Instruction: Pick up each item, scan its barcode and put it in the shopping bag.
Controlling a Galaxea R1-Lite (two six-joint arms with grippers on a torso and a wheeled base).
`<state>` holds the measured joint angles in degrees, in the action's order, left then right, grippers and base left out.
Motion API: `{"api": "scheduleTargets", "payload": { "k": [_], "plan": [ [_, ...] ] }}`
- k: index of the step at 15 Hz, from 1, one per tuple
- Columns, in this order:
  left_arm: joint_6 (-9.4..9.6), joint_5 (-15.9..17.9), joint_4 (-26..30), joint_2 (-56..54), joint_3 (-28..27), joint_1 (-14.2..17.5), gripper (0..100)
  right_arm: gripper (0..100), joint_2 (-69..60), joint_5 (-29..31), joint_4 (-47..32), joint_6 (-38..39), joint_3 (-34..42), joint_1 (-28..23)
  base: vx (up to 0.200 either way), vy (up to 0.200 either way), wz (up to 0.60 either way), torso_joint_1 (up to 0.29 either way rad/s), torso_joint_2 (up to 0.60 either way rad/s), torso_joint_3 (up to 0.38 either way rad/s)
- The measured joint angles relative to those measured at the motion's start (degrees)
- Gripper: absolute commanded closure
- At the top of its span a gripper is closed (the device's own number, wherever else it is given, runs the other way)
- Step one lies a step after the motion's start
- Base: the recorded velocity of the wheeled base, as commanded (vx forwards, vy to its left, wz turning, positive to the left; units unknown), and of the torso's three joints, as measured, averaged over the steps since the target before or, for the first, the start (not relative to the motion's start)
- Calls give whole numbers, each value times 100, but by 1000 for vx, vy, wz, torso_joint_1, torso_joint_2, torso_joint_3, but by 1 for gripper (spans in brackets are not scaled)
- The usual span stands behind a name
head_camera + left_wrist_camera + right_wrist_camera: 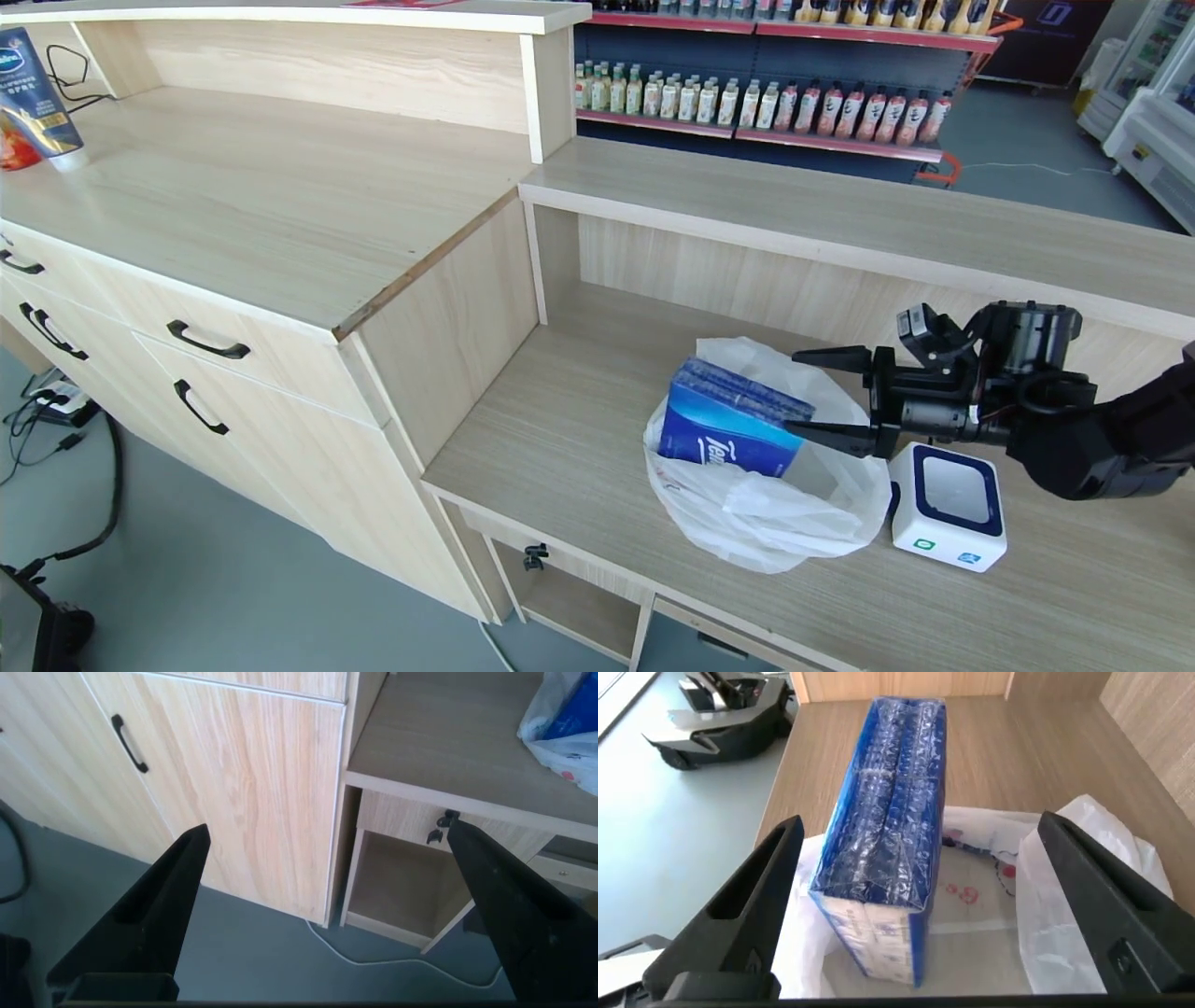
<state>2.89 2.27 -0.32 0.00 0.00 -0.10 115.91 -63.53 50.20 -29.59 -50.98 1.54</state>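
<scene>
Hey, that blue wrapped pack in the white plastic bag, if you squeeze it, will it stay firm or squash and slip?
Probably squashes slightly: the blue pack looks like soft goods under crinkled film. The glossy wrap may be slippery. The shopping bag around it is thin, likely floppy.

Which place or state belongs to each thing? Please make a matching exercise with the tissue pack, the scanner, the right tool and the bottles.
Column one:
1. blue tissue pack
2. barcode scanner
3. right tool
4. drink bottles

Column two:
a. in rows on the store shelves behind the counter
b. open, above the bag
c. standing inside the white shopping bag
d. on the lower counter, beside the bag

Pairs: 1-c, 2-d, 3-b, 4-a
</scene>
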Motion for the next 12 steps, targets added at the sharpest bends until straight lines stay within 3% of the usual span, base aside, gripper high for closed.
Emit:
{"api": "scheduleTargets", "payload": {
  "k": [9, 10, 12],
  "plan": [
    [0, 2, 0, 0, 0, 2, 0, 0, -1084, 74, -50, 28, -232, -294, 0, 0, 0, 0, 0, 0],
    [0, 0, -1, 2, 0, 0, 0, 0, -1387, 329, -179, 30, -190, -447, 0, 0, 0, 0, 0, 0],
    [1, 2, -1, 2, 0, 0, 0, 0, -2052, 1736, -751, 39, -63, -779, 0, 0, 0, 0, 0, 0]
  ]
}}
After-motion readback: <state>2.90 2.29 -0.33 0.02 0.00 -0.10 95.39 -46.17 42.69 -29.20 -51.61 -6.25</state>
